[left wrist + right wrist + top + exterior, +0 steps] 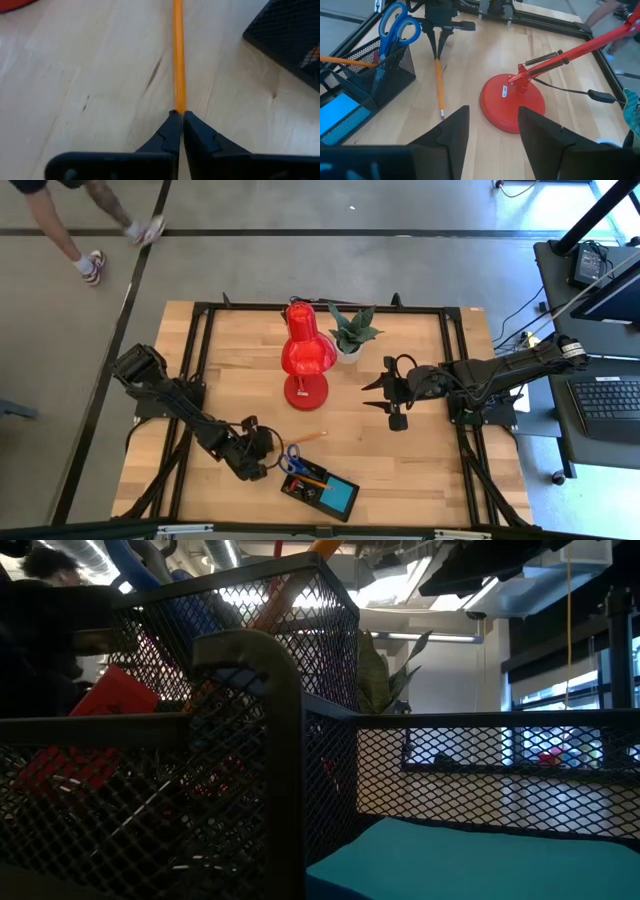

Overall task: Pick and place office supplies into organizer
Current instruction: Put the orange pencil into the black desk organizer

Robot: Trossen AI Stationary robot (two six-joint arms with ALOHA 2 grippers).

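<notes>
Left wrist view: left gripper point(178, 116) jaws pinch the orange pencil point(178, 55) (on the table point(90, 75)).

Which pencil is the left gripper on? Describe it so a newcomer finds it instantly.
Start at the red desk lamp mid-table, then look toward the black mesh organizer. On the bare wood between them lies one orange pencil, its end pinched by the shut left gripper. The other orange pencil sits in the organizer.

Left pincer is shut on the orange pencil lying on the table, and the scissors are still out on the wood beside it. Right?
Not quite. The left pincer is shut on the orange pencil on the table, but the scissors stand upright in the organizer, as the right wrist view shows.
</notes>
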